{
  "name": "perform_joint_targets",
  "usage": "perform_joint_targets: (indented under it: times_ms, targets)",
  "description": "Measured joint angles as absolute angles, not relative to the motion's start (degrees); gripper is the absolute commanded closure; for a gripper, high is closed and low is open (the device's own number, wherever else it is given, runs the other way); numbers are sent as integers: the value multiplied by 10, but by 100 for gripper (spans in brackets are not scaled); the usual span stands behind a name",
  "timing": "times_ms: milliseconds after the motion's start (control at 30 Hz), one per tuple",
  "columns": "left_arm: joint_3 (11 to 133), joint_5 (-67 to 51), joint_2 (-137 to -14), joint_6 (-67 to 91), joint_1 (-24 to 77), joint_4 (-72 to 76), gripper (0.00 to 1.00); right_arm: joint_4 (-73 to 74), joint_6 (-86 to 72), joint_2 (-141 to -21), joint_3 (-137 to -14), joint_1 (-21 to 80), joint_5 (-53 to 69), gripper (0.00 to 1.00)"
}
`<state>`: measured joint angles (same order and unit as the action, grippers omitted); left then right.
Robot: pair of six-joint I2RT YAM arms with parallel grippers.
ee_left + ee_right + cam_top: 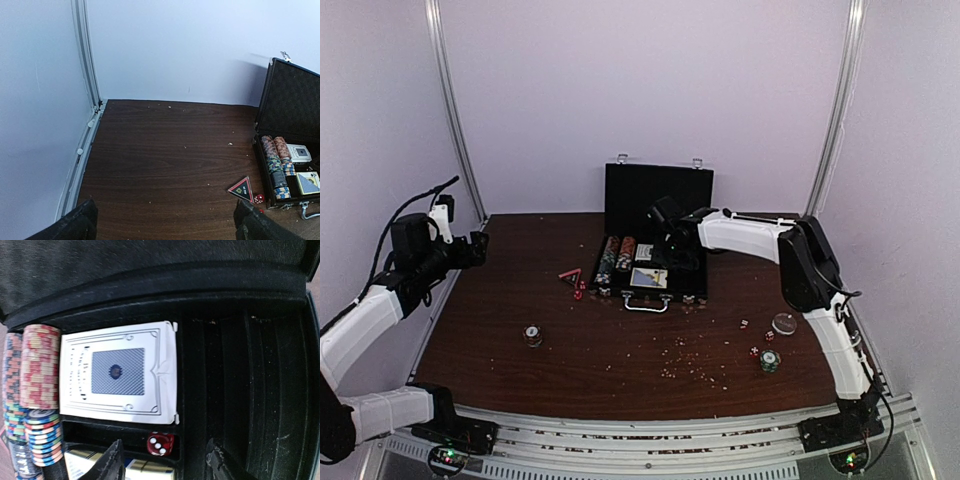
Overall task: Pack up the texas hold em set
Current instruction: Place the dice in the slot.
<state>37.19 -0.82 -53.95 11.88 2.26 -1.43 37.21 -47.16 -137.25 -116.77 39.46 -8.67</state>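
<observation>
Poker case (pixel 658 262) lies open at the far middle of the worktop (pixel 500 310), its lid (pixel 658 192) upright. The right tool (pixel 165 466) hangs inside the tray, released, with nothing between its fingers. Just ahead of that tool a red die (pixel 160 444) sits in a narrow slot, clear of both fingers. Beyond the die lies a card deck (pixel 117 372), and the chip rows (pixel 40 365) run along the tool's left.

A careless lift could catch the die or the deck's edge on a finger and flick it out. The arm could also nudge the lid and drop it shut.

The slot walls are close on both sides, so free room is upward and back toward the near edge. The left tool (pixel 165 232) is spread wide and empty, well off to the left, with bare worktop ahead. Loose chip stacks (pixel 533 335) wait nearer the front.
</observation>
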Motion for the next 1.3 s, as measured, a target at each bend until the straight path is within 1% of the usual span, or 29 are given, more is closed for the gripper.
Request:
perform_joint_targets:
  times_ms: [233, 833, 1067, 1300]
  targets:
    - [372, -6, -540, 119, 23, -14, 2, 372, -487, -1394, -1169, 390, -79, 47]
    - [372, -2, -539, 119, 23, -16, 2, 401, -510, -1413, -1205, 387, -75, 47]
    - [372, -3, -539, 119, 23, -16, 2, 413, -516, -1420, -1217, 387, -79, 51]
    - [372, -3, -539, 119, 23, -16, 2, 425, -523, -1425, -1225, 387, -89, 60]
